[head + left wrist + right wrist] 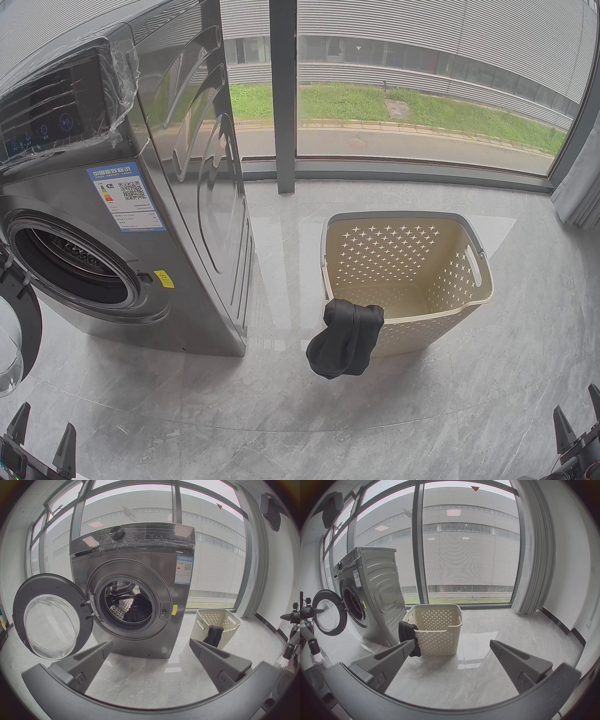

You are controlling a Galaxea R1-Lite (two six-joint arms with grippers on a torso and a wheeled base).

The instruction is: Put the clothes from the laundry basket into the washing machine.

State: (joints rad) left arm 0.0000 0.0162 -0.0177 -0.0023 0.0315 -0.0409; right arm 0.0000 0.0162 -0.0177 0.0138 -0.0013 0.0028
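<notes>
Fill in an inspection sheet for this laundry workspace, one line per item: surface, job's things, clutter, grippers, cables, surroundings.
Surface: grey floor, glossy.
Job's things: washer with door swung open; basket beside it; dark garment draped over the basket's near rim, hanging outside.
Clutter: nothing seen.
Grippers: left gripper open, facing the washer; right gripper open, facing the basket; both hold nothing.
Cables: nothing seen.
Surroundings: window behind; curtain at the robot's right.

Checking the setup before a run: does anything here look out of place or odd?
Yes. A dark garment hangs over the near rim of the basket, mostly outside it, not lying inside. Wrinkled plastic film also covers the control panel of the washer.
</notes>
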